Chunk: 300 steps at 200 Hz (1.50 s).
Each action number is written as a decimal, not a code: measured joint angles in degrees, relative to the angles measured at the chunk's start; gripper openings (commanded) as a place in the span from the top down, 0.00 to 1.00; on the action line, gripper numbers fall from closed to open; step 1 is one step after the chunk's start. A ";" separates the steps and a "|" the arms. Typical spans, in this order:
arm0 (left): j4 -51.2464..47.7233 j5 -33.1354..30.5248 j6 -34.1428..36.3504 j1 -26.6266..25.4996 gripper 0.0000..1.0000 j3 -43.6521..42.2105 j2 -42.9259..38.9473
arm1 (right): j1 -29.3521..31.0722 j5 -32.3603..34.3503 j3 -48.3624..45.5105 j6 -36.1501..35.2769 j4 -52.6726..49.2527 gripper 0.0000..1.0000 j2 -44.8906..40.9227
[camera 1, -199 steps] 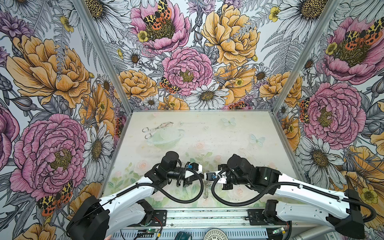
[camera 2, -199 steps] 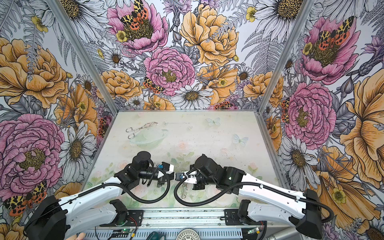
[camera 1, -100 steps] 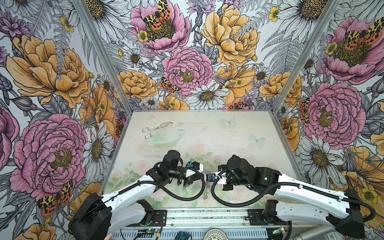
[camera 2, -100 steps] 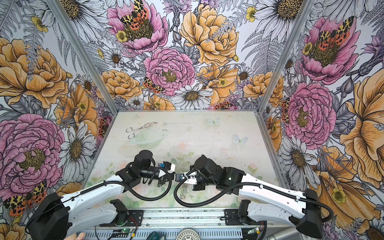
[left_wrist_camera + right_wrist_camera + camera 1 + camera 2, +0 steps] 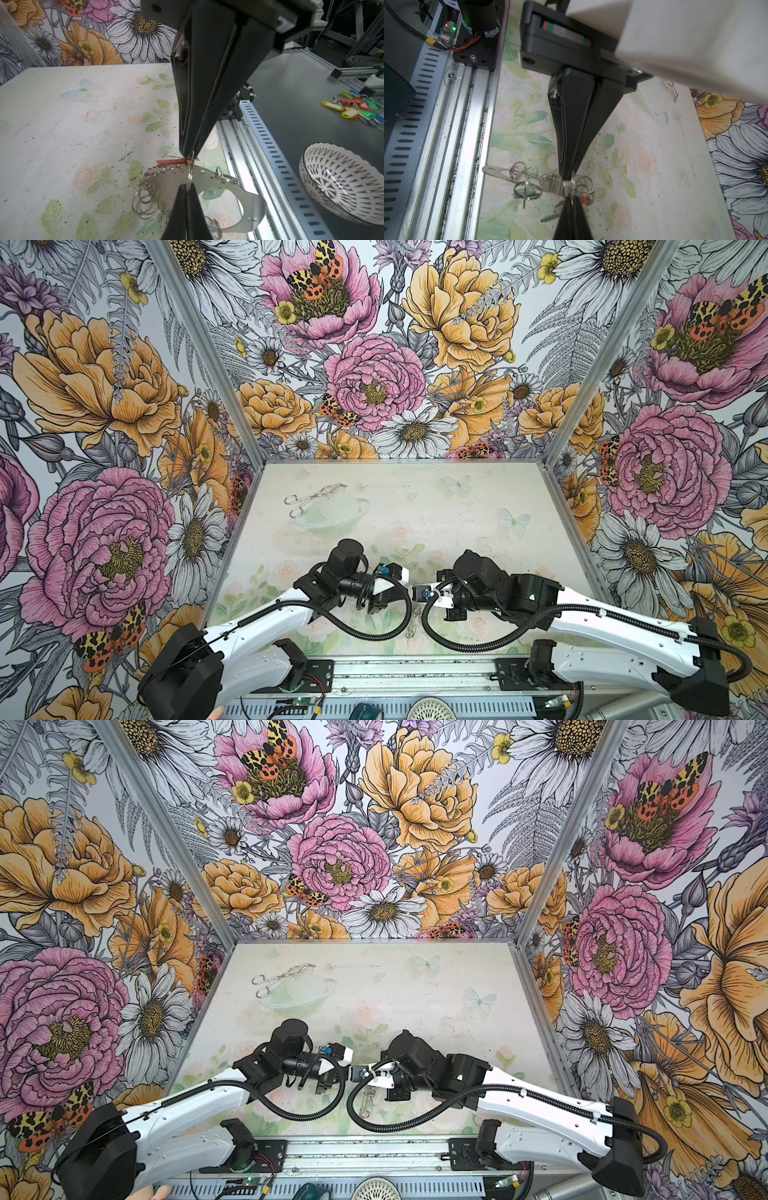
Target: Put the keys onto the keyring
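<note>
My left gripper [image 5: 402, 590] and right gripper [image 5: 417, 594] meet tip to tip above the table's front edge in both top views. In the left wrist view the left gripper [image 5: 188, 187] is shut on a thin silver ring [image 5: 190, 172]. That ring runs up to the opposite black fingertips [image 5: 188, 148]. The keyring [image 5: 228, 182], a flat grey hoop fringed with small rings, hangs off this ring. A red tag [image 5: 172, 161] juts out beside it. In the right wrist view the right gripper [image 5: 572, 197] is shut on the same ring. The keys [image 5: 552, 214] and red tag [image 5: 583, 201] hang behind it, below the edge-on keyring [image 5: 496, 169].
Silver scissor-shaped tongs [image 5: 313, 497] lie at the back left beside a pale green shape printed on the table cover. An aluminium rail [image 5: 415, 672] borders the front. Beyond it, off the table, sit a patterned bowl [image 5: 342, 185] and a heap of coloured key tags [image 5: 357, 108].
The left arm has edged a little to the right. Both grippers stay shut and tip to tip.
</note>
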 measured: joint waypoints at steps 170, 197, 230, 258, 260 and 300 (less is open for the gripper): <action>-3.85 -1.51 1.53 -1.81 1.00 2.56 1.25 | -0.02 0.31 0.98 1.14 -1.25 1.00 0.57; -3.87 -1.55 1.57 -1.84 1.00 2.56 1.25 | -0.02 0.46 0.98 1.42 -1.25 1.00 0.57; -3.80 -1.75 1.57 -1.84 1.00 2.56 1.11 | 0.02 0.79 0.87 1.55 -0.70 1.00 -0.55; -3.76 -1.75 1.55 -1.81 1.00 2.56 1.11 | 0.22 1.07 0.85 1.57 0.50 1.00 -2.38; -3.76 -1.75 1.55 -1.81 1.00 2.56 1.11 | 0.22 1.09 0.85 1.57 0.50 1.00 -2.43; -3.76 -2.05 2.62 -1.88 1.00 2.27 0.09 | 0.57 1.36 1.27 1.36 -2.69 1.00 -1.62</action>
